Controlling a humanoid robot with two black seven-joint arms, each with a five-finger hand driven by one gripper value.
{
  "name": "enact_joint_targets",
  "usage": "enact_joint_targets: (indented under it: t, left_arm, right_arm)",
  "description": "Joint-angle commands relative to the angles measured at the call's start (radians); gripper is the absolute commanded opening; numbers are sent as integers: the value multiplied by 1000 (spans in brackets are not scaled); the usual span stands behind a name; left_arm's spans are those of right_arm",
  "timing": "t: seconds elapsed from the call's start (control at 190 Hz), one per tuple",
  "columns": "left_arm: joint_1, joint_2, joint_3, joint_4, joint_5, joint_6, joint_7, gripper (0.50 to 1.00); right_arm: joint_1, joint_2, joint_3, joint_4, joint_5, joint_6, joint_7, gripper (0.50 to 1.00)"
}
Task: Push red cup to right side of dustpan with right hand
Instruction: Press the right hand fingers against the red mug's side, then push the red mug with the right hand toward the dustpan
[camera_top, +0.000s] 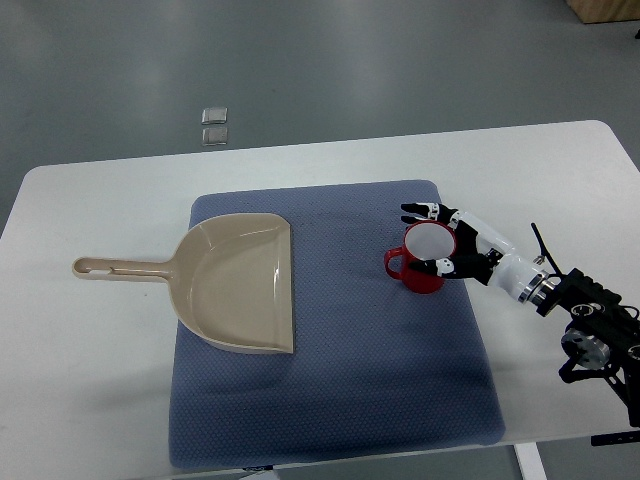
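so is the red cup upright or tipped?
Upright: the red ceramic cup shows its round white inside from above, standing on the blue mat, with the right hand around it.

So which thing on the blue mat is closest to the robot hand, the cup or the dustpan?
The red cup: the right robot hand is around its right side, while the beige dustpan lies apart at the mat's left.

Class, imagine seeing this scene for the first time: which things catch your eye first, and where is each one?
The red cup stands out on the right part of the blue mat, with the robot's right hand cupped around its right side. To its left, a beige dustpan lies on the mat, its handle reaching left onto the white table.
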Motion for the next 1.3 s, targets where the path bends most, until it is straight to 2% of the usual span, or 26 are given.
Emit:
enact_joint_targets:
  t: [0.0, 0.459, 1.112, 1.297]
  left_arm:
    - [0, 0, -2, 0, 0, 0, 0, 1000]
    - [0, 0, -2, 0, 0, 0, 0, 1000]
    - [0, 0, -3, 0, 0, 0, 0, 1000]
    - [0, 0, -3, 0, 0, 0, 0, 1000]
  right_arm:
    - [0, 2, -21, 0, 0, -6, 0, 934]
    - [-1, 34, -42, -19, 0, -35, 0, 934]
    - [26, 162, -143, -16, 0, -139, 0, 930]
    - [28, 189, -151, -11, -2, -147, 0, 930]
